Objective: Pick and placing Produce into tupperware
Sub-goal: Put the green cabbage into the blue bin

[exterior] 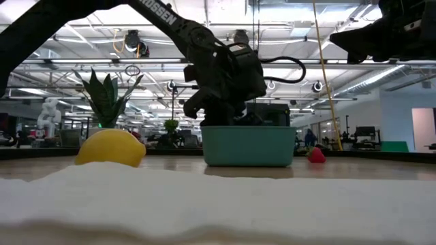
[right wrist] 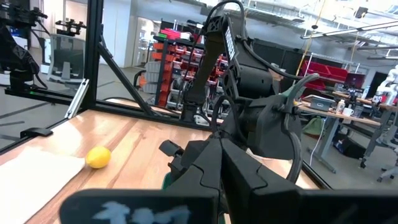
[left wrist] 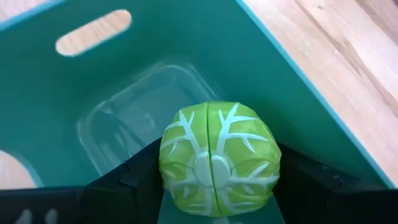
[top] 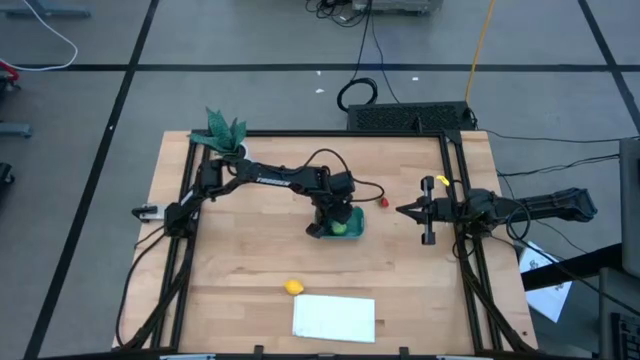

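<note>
Cabbage, between the left hand's parted fingers, sits low inside the teal tub at the surface's centre. Lemon lies near the white sheet; red piece rests just beside the tub. Right hand, closed and empty, hovers well apart.

Light wooden tabletop, flat white rectangular sheet near its front edge, green-leaved plant at a back corner, black cables on the grey floor beyond
</note>
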Robot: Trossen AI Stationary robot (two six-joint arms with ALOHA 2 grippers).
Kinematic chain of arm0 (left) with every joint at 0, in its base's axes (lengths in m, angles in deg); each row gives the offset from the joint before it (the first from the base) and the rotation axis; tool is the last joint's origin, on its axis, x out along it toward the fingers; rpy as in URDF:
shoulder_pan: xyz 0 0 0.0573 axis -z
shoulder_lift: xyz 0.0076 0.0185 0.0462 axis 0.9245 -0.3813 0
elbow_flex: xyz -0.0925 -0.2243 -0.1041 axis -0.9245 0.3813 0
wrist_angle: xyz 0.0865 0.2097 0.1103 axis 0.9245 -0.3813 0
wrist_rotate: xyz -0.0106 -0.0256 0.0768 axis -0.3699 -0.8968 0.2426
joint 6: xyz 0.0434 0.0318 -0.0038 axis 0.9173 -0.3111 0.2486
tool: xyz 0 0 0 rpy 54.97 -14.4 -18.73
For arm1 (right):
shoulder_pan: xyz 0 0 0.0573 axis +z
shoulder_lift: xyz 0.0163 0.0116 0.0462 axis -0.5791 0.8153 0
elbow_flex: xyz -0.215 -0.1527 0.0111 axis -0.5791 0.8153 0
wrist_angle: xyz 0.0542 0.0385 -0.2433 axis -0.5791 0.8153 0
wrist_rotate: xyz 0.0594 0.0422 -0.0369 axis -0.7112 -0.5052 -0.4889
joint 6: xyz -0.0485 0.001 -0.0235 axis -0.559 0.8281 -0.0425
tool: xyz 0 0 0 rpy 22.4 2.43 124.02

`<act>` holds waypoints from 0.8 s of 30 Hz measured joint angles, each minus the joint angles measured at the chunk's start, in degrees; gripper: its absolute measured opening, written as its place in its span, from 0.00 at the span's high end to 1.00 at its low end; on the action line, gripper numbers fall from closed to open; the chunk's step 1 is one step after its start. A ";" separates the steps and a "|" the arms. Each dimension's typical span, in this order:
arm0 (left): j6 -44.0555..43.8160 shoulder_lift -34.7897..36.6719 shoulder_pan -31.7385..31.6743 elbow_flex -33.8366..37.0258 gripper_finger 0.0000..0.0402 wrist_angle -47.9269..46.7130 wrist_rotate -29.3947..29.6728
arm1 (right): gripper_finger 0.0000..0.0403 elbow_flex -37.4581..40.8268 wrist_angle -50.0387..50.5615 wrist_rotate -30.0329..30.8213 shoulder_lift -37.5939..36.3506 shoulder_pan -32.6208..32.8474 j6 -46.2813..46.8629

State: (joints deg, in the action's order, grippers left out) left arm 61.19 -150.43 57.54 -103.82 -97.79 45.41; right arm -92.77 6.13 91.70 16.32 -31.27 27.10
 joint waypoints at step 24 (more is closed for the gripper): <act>-0.28 0.09 0.13 0.00 0.30 -0.04 0.41 | 1.00 0.00 0.00 0.00 0.00 0.00 0.00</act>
State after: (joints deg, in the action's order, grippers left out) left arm 60.90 -150.35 57.67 -103.82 -97.83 45.82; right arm -92.77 6.13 91.70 16.32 -31.27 27.10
